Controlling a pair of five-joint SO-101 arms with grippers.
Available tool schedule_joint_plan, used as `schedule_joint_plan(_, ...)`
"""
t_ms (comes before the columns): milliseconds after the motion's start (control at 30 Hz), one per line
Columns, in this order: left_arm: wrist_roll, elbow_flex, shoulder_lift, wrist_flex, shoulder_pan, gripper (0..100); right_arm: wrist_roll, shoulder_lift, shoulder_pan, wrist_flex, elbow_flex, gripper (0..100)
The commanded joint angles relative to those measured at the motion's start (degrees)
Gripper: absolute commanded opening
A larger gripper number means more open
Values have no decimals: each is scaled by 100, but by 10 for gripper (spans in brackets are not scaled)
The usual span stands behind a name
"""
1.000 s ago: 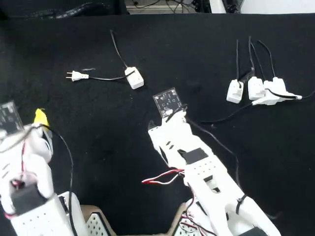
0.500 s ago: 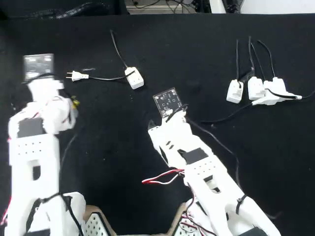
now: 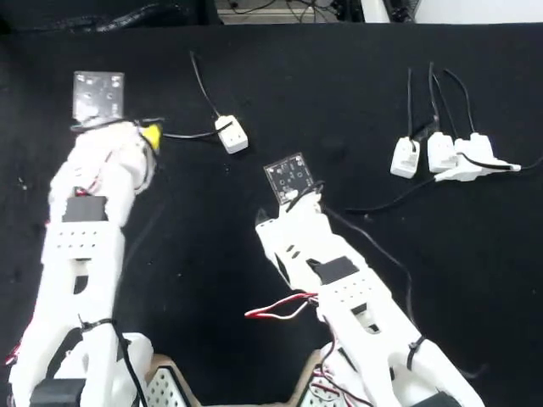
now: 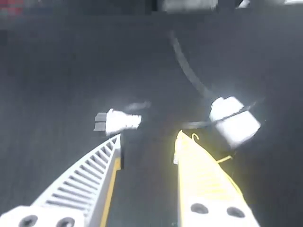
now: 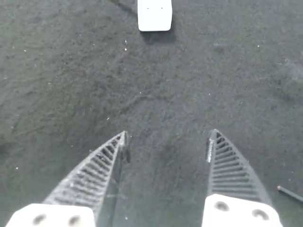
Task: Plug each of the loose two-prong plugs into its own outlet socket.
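Bench (image 3: 356,85) is black and its far edge runs along the top of the high view. You have open cloth in the middle, between the two arms and the right-hand group.

Left arm (image 3: 85,237) stretches toward the far left of the bench, well inside the far edge. Left gripper (image 4: 147,142) has its jaws partly open with nothing between them. The loose plug (image 4: 118,121) lies flat on the cloth just beyond the tip of the white jaw, apart from it.

The plug's long axis lies crosswise to the jaws' reach. Its prongs point away from the lone socket (image 4: 234,120) (image 3: 231,134). Its cable (image 3: 191,134) runs back toward that socket, which is near the yellow jaw's side.

Right arm (image 3: 339,280) sits mid-bench and angles toward the far left. Right gripper (image 5: 165,139) has its jaws wide and empty over bare cloth. The lone socket (image 5: 154,14) is ahead of them, well apart.

The cluster of sockets (image 3: 441,153) sits far right, with cords running toward the far edge. A white plug (image 3: 475,170) lies against the cluster's near side, long axis across the bench; you cannot tell if it is seated.
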Motion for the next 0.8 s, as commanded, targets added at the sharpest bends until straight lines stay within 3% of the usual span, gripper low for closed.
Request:
schedule_joint_plan(0,290,-330,193,-281,48,196,62,-215,-70,-141,-31,250)
schedule_joint_plan(133,976,-1314,1231,571,84,197,62,-215,-70,-141,-31,250)
schedule_joint_plan(333,1363,-2985,2866,1574,75,197,62,-215,-70,-141,-31,250)
schedule_joint_plan(567,2224,-4382,4352,1679,136,197,62,-233,-62,-141,-31,250)
schedule_joint_plan(767,3033,-4708,5064,1679,646,197,62,-242,-62,-141,-40,250)
